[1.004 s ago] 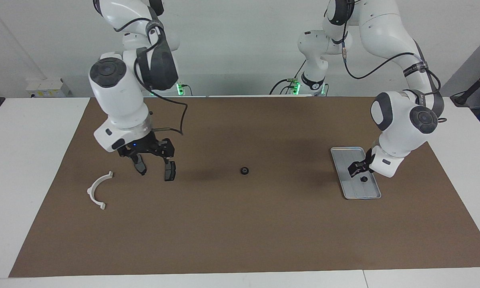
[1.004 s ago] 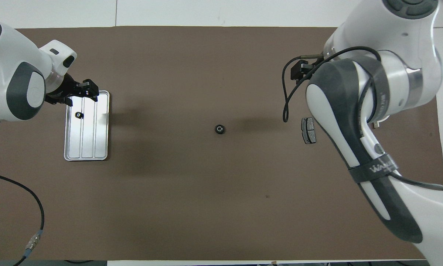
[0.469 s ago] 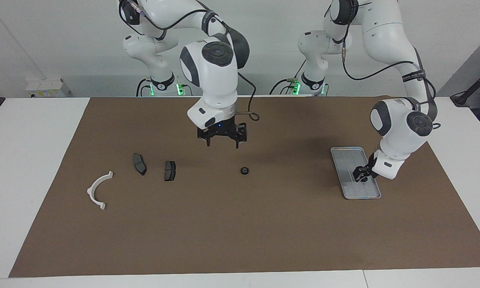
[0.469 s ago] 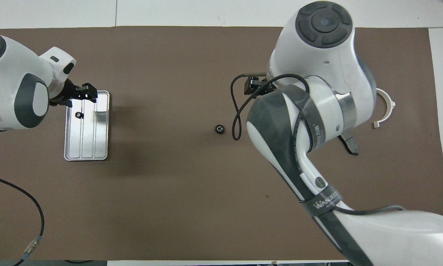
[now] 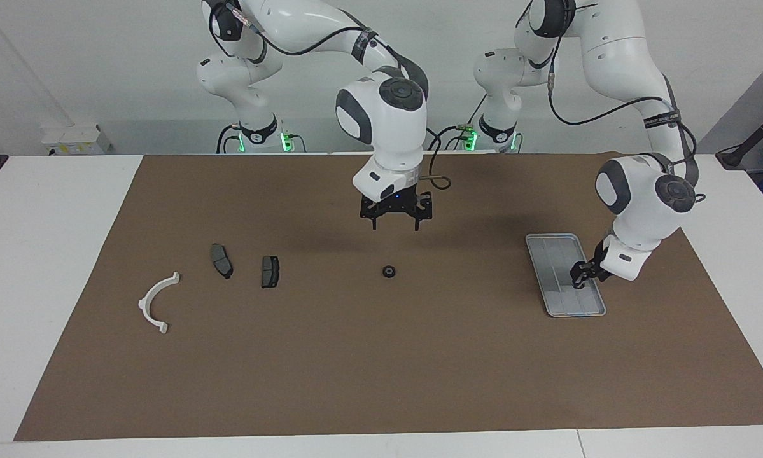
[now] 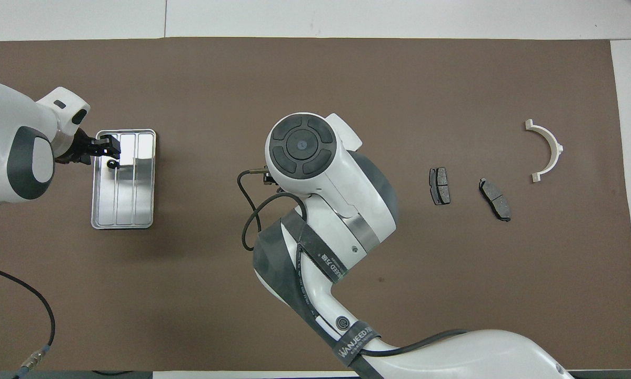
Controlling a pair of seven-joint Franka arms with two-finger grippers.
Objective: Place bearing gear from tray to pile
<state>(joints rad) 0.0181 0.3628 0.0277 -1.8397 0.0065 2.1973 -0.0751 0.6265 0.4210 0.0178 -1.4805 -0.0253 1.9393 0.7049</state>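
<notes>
Bearing gear [image 6: 112, 164] lies in the tray [image 6: 136, 210], toward the tray's end farther from the robots. The left pincer [image 5: 577, 281] is down right at it, but you cannot tell whether it grips the gear. A second gear [image 5: 389, 271], round and so with no long axis to mind, lies on the brown mat [image 5: 419, 381] in the middle of the desk [image 5: 37, 254]. The right pincer [image 5: 394, 224] hangs over the mat just beside this gear, wide open and empty. That arm is the nearer one to the pile of two brake pads [image 5: 270, 271] and a white bracket [image 5: 155, 302].
</notes>
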